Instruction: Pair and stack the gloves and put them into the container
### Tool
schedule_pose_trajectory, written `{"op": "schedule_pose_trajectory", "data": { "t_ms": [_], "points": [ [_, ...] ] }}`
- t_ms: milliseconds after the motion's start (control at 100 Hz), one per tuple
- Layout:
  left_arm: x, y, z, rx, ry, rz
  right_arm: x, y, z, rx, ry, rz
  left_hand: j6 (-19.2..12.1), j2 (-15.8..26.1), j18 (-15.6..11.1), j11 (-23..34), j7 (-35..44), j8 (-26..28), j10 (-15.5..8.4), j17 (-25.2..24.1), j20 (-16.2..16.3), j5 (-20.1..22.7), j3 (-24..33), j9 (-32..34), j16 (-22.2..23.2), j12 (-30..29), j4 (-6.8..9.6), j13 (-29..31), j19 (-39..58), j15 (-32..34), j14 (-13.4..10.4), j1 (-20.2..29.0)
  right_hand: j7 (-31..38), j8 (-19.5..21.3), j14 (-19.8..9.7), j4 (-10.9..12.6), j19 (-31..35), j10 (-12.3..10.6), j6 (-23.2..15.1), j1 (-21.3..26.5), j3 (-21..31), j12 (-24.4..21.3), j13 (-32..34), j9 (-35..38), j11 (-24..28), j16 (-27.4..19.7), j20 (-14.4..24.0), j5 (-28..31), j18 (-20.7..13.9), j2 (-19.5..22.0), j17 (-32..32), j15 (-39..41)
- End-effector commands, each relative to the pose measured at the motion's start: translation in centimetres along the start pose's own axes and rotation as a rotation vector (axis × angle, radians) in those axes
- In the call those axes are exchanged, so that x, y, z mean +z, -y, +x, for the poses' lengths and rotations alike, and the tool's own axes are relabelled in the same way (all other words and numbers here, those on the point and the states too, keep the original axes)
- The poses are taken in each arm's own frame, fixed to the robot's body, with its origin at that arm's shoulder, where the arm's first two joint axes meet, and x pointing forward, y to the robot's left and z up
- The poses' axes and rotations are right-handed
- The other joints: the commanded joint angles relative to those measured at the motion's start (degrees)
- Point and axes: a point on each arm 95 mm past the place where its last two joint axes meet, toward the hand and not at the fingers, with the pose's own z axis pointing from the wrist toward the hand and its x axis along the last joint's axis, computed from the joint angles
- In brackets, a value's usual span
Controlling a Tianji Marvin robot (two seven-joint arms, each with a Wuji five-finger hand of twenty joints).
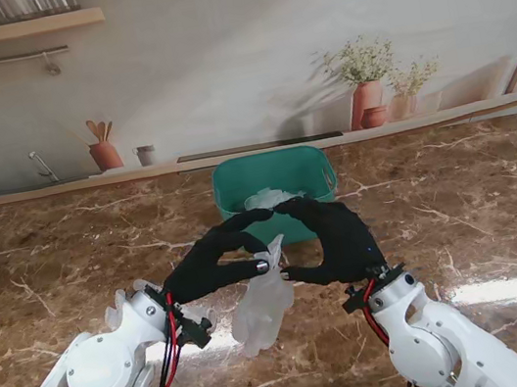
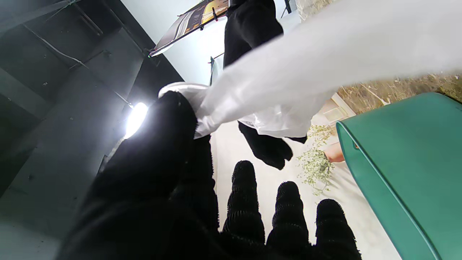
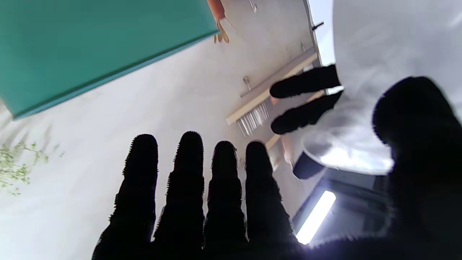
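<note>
A translucent white glove [image 1: 262, 304] is held up off the marble table [image 1: 70, 255], hanging down from the left hand [image 1: 212, 261]. In the left wrist view the glove's gathered edge [image 2: 202, 108] is seen pinched between the thumb [image 2: 162, 144] and a neighbouring finger, while the other three fingers [image 2: 245, 202] are stretched out straight and touch nothing. The right hand [image 1: 337, 238] is held just beside the left one, fingertips almost meeting over the glove. Its four fingers [image 3: 191, 180] are extended and slightly apart with nothing between them; its thumb [image 3: 415, 119] lies against the glove's film, but whether a real grip is made there cannot be told.

The green container [image 1: 275, 183] stands just beyond both hands' fingertips, farther from the robot. Pale crumpled material [image 1: 269, 198] is seen inside it, which is judged to be gloves already deposited; how many cannot be made out. More loose glove material is visible on the table around the left wrist.

The task is therefore judged to be well advanced, but not at its last item. What comes next is for the hanging glove to be carried forward over the rim and released into the container. Whether the held piece is a single glove or a stacked pair cannot be told.
</note>
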Motion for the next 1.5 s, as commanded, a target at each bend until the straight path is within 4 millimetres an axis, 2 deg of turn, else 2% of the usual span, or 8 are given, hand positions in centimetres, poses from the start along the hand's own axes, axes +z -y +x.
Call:
{"op": "schedule_pose_trajectory", "data": {
  "t_ms": [0,190,350,580,940,1190,1420,1490],
  "points": [
    [-0.1,-0.3,-0.5,-0.023,0.016,-0.005,-0.1,0.6,0.3,0.022,0.005,-0.005,-7.6,3.4,-3.1,0.1,2.0,2.2,-2.7,0.6,-1.3,0.7,0.1,-3.1,-0.1,-0.3,2.83,-2.3,-2.1,-1.9,-3.3,4.1,4.1,2.9,-1.9,-0.7,-0.3,-1.6,-4.1,2.5,-1.9,1.9,-0.9,1.9,0.9,1.5,2.1,5.0,-1.1,-0.2,0.3,1.4],
    [-0.2,-0.3,-0.7,-0.025,0.028,-0.005,-0.4,0.8,0.9,0.188,-0.052,0.033,-7.7,3.6,-3.1,0.2,2.2,2.5,-2.8,0.8,-2.4,0.6,0.3,-3.6,0.0,-0.2,2.95,-2.3,-2.4,-2.5,-3.5,4.7,13.2,8.6,-3.3,-0.1,-0.5,-2.9,-12.8,8.6,-3.0,2.3,-3.5,7.5,-1.0,1.1,3.2,21.2,-0.8,-0.4,-0.8,1.4],
    [-0.1,-0.1,-0.8,-0.008,0.041,0.008,-1.0,0.9,1.3,0.360,-0.094,0.112,-7.5,3.8,-3.1,0.4,2.3,3.1,-2.7,0.8,-3.0,0.5,0.3,-3.8,0.3,-0.1,2.84,-2.2,-2.3,-2.6,-3.4,4.9,8.5,6.1,-3.1,-3.8,-3.4,-2.2,-10.2,1.2,24.1,2.0,-6.9,8.1,-4.6,0.2,4.6,19.4,-0.3,-10.5,-3.9,-0.4],
    [-0.2,0.0,-0.9,0.021,0.056,0.048,-1.6,1.1,1.6,0.467,-0.098,0.146,-7.1,4.0,-2.8,0.6,2.3,3.7,-2.4,0.8,-2.9,0.1,0.0,-3.4,0.8,0.1,2.74,-1.8,-1.7,-2.0,-3.0,5.0,13.8,8.6,-2.4,-4.2,-4.3,-1.6,-10.0,-2.6,19.7,2.2,-4.9,10.9,-6.2,0.5,6.5,22.5,0.7,-8.3,-4.2,-1.6],
    [-0.4,0.1,-1.2,0.054,0.082,0.095,-2.3,1.4,2.8,0.510,-0.037,0.154,-6.6,4.2,-2.2,0.8,2.3,4.6,-1.8,0.3,-1.6,-0.3,-0.5,-2.2,1.5,0.2,2.69,-1.2,-0.1,-0.1,-2.3,5.3,24.9,30.6,6.5,-7.0,8.6,2.4,-10.5,-2.9,28.8,-4.3,26.5,27.2,-6.8,-0.8,6.9,19.0,7.2,-21.1,13.2,-2.1],
    [-0.4,-0.1,-1.1,0.042,0.070,0.101,-2.2,2.8,3.3,0.342,-0.024,0.149,-6.1,4.0,-2.2,0.7,2.2,4.4,-1.7,0.1,-1.3,-0.1,-0.7,-1.9,1.4,0.2,2.73,-1.3,0.1,0.3,-2.2,5.5,8.9,20.1,2.3,-8.5,15.5,-2.2,-1.1,-3.6,33.1,2.5,28.7,18.5,4.7,4.8,5.3,4.8,5.7,-26.7,14.6,3.0],
    [-0.6,0.0,-1.1,0.041,0.069,0.107,-1.5,3.5,3.6,0.283,0.004,-0.017,-6.1,4.1,-2.2,0.5,2.1,4.2,-1.8,0.1,-1.4,-0.2,-0.7,-1.8,1.1,0.2,2.73,-1.4,-0.2,0.3,-2.3,5.3,15.5,13.0,-1.1,-13.6,22.0,-8.1,-7.0,7.9,28.2,20.4,37.8,38.6,22.8,14.2,4.5,22.3,4.9,-20.5,19.7,20.0],
    [-0.8,0.1,-1.2,0.049,0.073,0.105,-1.4,3.4,3.6,0.292,0.006,-0.039,-6.0,4.2,-2.1,0.4,2.1,4.2,-1.7,0.1,-1.5,-0.3,-0.7,-1.8,1.0,0.1,2.71,-1.4,-0.2,0.2,-2.2,5.3,35.3,-5.7,-0.8,-14.4,24.7,-8.1,-13.3,12.9,23.3,23.3,40.7,45.4,22.2,14.4,3.6,23.4,5.0,-12.3,21.1,23.7]
  ]
}}
